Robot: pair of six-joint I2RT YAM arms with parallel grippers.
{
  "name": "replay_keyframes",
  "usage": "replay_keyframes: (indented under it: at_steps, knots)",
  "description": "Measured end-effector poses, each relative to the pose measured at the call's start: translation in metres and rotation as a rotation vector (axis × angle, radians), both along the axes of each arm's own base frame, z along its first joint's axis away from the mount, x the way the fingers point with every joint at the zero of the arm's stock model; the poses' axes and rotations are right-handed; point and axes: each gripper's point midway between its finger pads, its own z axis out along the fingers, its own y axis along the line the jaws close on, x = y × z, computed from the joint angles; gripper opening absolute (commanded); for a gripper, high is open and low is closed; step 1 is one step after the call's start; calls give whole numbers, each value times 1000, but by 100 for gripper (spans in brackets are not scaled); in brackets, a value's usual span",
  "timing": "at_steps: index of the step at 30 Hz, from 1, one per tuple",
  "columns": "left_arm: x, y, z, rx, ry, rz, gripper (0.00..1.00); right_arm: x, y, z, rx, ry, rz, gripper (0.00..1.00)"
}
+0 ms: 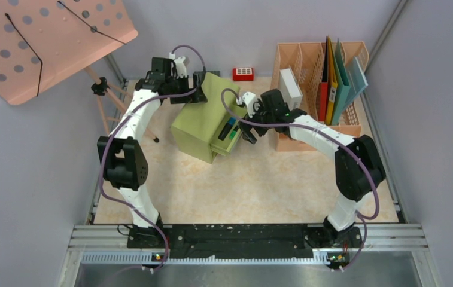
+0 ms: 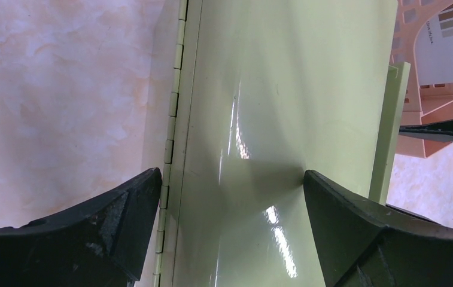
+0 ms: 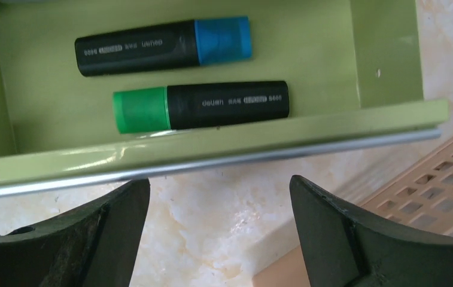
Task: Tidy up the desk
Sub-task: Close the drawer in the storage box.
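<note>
The desk [image 1: 260,185] is a beige marbled tabletop. A green drawer cabinet [image 1: 203,116] stands on it at an angle, its drawer [image 1: 228,136] pulled out. Inside the drawer [image 3: 307,54] lie a blue-capped highlighter [image 3: 164,45] and a green-capped highlighter [image 3: 203,106]. My right gripper [image 3: 219,182] is open just in front of the drawer's metal handle rail [image 3: 212,162], with only bare desk between its fingers. My left gripper [image 2: 231,176] is open over the cabinet's glossy top [image 2: 283,89] at its back end. One finger is by the hinged edge, the other rests against the top.
A peach file rack [image 1: 319,95] with coloured folders and a white box [image 1: 290,88] stands at the back right, close to my right arm. A small red item [image 1: 243,73] lies by the back wall. A peach perforated board [image 1: 38,42] on a tripod stands at the left.
</note>
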Motion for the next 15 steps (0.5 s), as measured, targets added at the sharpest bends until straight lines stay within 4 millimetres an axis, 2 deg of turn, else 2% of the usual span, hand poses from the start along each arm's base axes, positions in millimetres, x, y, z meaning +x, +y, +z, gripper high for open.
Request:
replay_keyframes:
  at_steps: [7,15]
  knots:
    - [1,-1,-2,-8,6,-9,92,14,22,6,6,-31,33,85]
    - [1,-1,-2,-12,7,-13,91,23,40,0,26,-34,59,85]
